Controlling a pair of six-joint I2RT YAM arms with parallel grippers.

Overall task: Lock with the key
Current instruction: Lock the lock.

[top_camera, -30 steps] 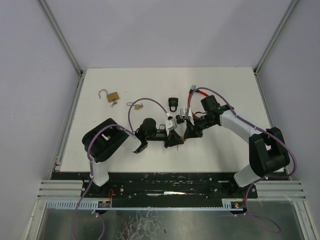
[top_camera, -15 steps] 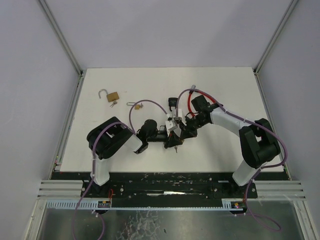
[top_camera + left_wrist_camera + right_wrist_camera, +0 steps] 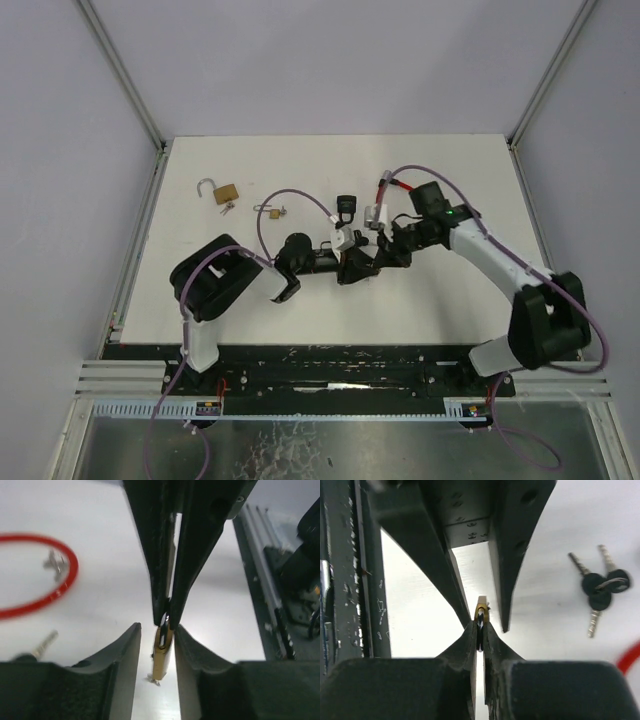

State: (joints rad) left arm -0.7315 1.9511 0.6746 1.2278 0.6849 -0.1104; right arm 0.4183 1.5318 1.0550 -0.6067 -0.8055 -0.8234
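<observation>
Hanging over the table (image 3: 460, 170), the small brass padlock (image 3: 162, 652) is pinched at its top by the clenched right gripper (image 3: 479, 625), while the left gripper (image 3: 157, 627) stands released around it. On so thin a pinch it may swing or slip; the key (image 3: 153, 680), perhaps underneath, could drop.

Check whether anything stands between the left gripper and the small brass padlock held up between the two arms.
Nothing visible does. The brass padlock hangs directly between the left gripper's fingers, with a sliver of light showing on at least one side. The right gripper pinches its upper end from the opposite side.
</observation>
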